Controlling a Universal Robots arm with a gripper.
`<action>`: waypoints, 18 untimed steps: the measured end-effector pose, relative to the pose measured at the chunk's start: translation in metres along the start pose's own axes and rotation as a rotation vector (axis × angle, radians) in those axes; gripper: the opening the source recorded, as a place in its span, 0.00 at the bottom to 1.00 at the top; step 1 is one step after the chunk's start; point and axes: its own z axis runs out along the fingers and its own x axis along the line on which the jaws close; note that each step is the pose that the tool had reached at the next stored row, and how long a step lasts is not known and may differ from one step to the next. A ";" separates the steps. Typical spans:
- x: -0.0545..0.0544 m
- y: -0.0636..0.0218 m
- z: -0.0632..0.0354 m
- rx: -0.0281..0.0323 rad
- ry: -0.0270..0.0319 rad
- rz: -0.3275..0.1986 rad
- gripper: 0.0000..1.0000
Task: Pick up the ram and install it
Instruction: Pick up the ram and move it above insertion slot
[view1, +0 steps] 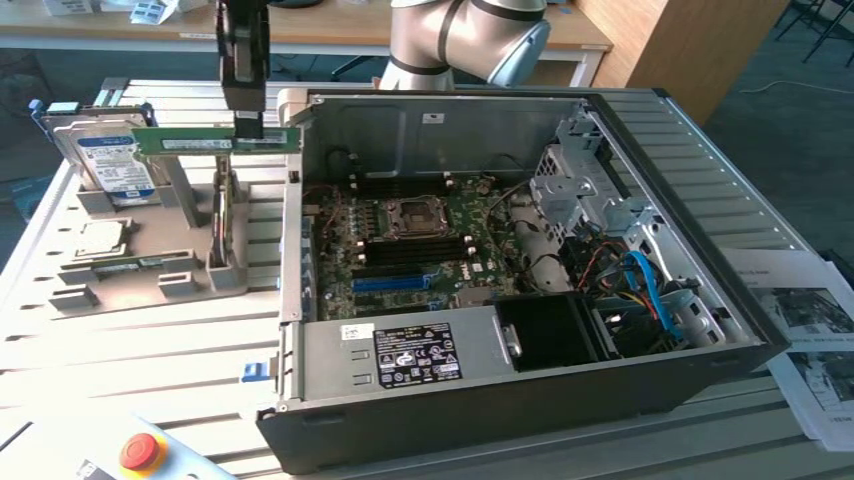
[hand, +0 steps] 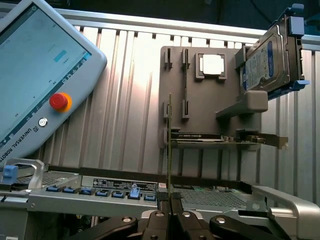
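Note:
The ram (view1: 200, 142) is a long green circuit-board stick, held level in the air above the grey parts holder (view1: 134, 285), just to the exterior view's left of the open computer case (view1: 534, 400). My gripper (view1: 248, 128) comes down from above and is shut on the stick's upper edge, toward its end nearest the case. In the wrist view the ram (hand: 169, 140) shows edge-on as a thin line rising from my shut gripper (hand: 170, 202). The motherboard (view1: 400, 250) lies bare inside the case.
On the holder (hand: 200, 100) stand a hard drive (view1: 114, 160) with a blue-white label, a processor chip (view1: 100, 238) and a dark card (hand: 220, 137). A teach pendant (view1: 134, 450) with a red stop button lies near the case's front corner. Papers (view1: 814, 340) lie at the exterior view's right.

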 end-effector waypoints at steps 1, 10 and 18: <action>0.000 -0.0021 -0.0003 -0.0015 0.0001 0.000 0.12; 0.000 -0.0058 -0.0009 -0.0025 0.0003 -0.001 0.12; 0.000 -0.0057 -0.0009 0.0116 0.0024 -0.010 0.12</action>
